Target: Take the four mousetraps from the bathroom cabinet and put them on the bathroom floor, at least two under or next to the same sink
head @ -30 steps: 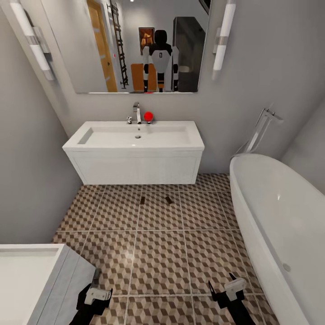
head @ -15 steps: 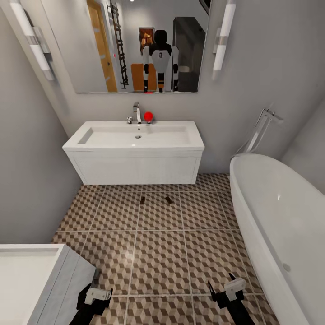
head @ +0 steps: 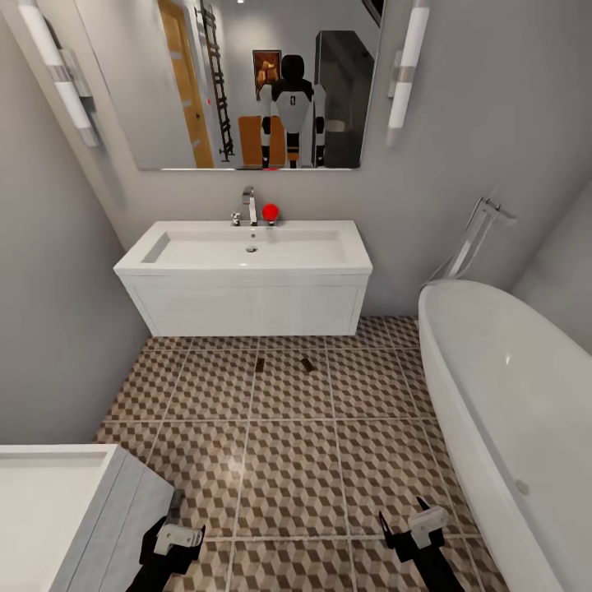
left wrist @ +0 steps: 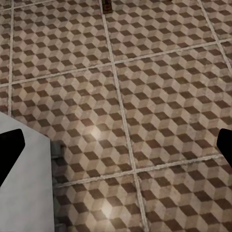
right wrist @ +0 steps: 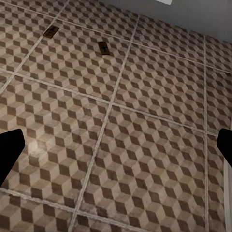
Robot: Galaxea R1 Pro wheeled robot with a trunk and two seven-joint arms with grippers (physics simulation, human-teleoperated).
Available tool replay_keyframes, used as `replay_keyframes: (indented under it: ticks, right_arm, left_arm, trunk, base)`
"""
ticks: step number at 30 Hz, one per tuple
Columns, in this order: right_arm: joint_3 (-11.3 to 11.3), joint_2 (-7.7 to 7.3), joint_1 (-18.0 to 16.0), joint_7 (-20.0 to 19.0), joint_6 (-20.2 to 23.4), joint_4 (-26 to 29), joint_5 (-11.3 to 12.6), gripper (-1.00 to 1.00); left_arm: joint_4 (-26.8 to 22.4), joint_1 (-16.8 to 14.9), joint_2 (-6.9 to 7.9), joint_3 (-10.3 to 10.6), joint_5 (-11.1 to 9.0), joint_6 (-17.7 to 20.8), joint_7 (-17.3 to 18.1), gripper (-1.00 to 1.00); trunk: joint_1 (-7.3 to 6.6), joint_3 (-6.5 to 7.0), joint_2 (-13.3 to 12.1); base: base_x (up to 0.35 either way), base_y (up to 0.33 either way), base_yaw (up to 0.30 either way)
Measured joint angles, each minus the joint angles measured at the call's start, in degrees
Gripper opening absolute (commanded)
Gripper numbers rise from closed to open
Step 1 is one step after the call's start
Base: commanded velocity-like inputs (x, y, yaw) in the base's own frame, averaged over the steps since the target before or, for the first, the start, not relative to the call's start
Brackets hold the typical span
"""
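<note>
Two mousetraps [head: 260,363] [head: 307,363] lie flat on the bathroom floor [head: 288,460], just in front of the white vanity unit carrying the bathroom sink [head: 247,251]; they sit side by side but apart, near the tile row closest to the vanity's front edge. The right wrist view shows both of them [right wrist: 50,32] [right wrist: 104,47] on the cube-pattern tiles. The left gripper [head: 174,544] and right gripper [head: 415,530] hang low over the near tiles, well apart from the traps, each with fingers spread wide and nothing between them. A bathtub [head: 510,395] flanks the floor on the right; a second white unit [head: 57,501] stands beside the left gripper. The cabinet appears as an orange-brown shape in the mirror [head: 247,82], behind the robot. Judgement: two traps are placed and two remain to be fetched. Risks: in turning to leave, the base or left arm may strike the nearby white unit, and on the return trip the wheels may run over or scatter the placed traps, since they lie in the approach path to the sink.
</note>
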State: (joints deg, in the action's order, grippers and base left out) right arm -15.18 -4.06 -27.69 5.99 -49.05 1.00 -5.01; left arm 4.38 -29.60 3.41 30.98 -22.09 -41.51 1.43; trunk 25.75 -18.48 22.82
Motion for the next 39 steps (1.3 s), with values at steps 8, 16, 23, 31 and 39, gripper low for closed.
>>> replay_keyframes:
  ticks: [8,16,23,31,39]
  right_arm:
    - [0.0,0.11,0.0,0.0,0.0,0.0,0.0,1.00]
    - [0.0,0.11,0.0,0.0,0.0,0.0,0.0,1.00]
    - [0.0,0.11,0.0,0.0,0.0,0.0,0.0,1.00]
    - [0.0,0.05,0.0,0.0,0.0,0.0,0.0,1.00]
    - [0.0,0.03,0.0,0.0,0.0,0.0,0.0,1.00]
  left_arm:
    - [0.0,0.0,-0.10,0.0,0.0,0.0,0.0,1.00]
    - [0.0,0.0,-0.29,0.0,0.0,0.0,0.0,1.00]
    - [0.0,0.0,-0.30,0.0,0.0,0.0,0.0,1.00]
    - [-0.1,0.0,-0.30,0.0,0.0,0.0,-0.1,1.00]
    - [-0.1,0.0,-0.05,0.0,0.0,-0.1,0.1,1.00]
  trunk:
    - [0.00,0.50,0.0]
    - [0.00,1.23,0.0]
    - [0.00,1.88,0.0]
    - [0.00,2.62,0.0]
    - [0.00,3.36,0.0]
  base:
    - [0.000,0.000,0.000]
    - [0.000,0.000,0.000]
    - [0.000,0.000,0.000]
    - [0.000,0.000,0.000]
    - [0.000,0.000,0.000]
